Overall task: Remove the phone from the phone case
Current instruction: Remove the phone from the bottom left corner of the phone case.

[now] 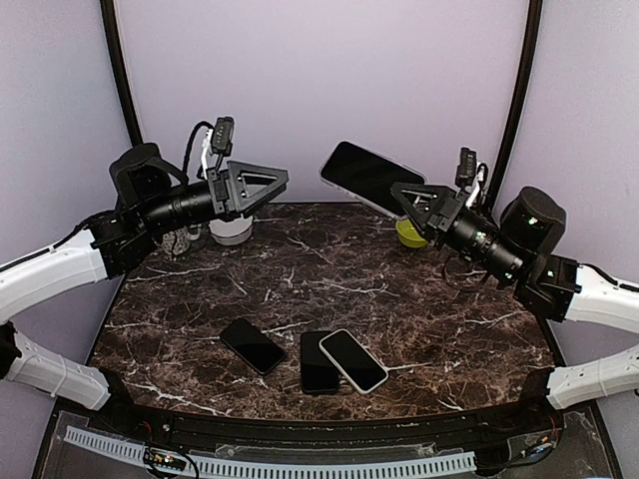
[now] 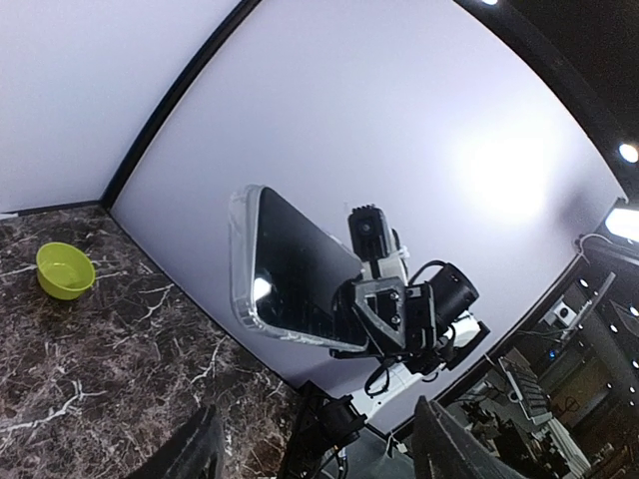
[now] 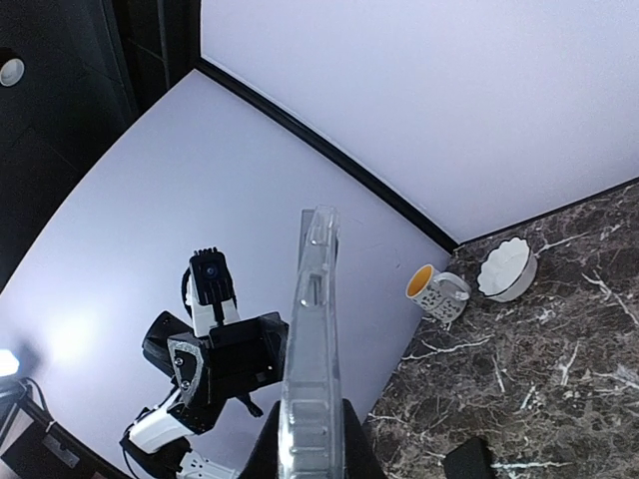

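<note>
Marble table (image 1: 399, 299); green bowl (image 1: 409, 234) at 2 o'clock; white bowl (image 1: 231, 232) at 10 o'clock, mug (image 3: 436, 292) with a yellow inside just beside it; near 6 o'clock lie a left phone (image 1: 252, 345), apart, and a middle phone (image 1: 318, 361) touching a right phone (image 1: 352, 360).

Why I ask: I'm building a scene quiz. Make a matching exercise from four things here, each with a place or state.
1 cased phone
2 green bowl
3 white bowl
4 left gripper

A open, empty
B far-left corner of the table
C clamped in the right gripper, off the table
D far-right corner of the table

Pairs: 1-C, 2-D, 3-B, 4-A
</note>
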